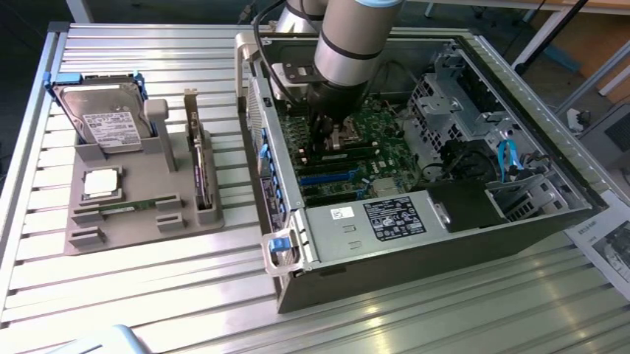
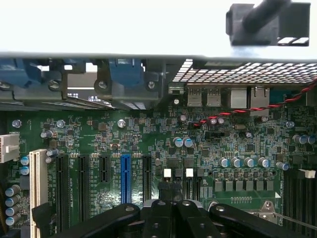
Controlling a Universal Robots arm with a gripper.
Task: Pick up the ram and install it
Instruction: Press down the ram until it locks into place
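My claw [image 1: 331,139] is closed and empty, as far as I can see, low over the green main board [image 2: 148,144] inside the open computer case [image 1: 512,221]. The ram [image 1: 126,209] lies flat in the grey holder [image 1: 147,228] on the table, well apart from me, just beside the square silver chip [image 1: 102,182]. I judge nothing is done: pickup and fitting are both left.

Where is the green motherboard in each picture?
Exterior view: the motherboard lies flat inside the open computer case, on the exterior view's right of the grey parts tray.
Wrist view: the motherboard spreads out just beyond the claw.
Shared landmark: the claw, poised right over the board.
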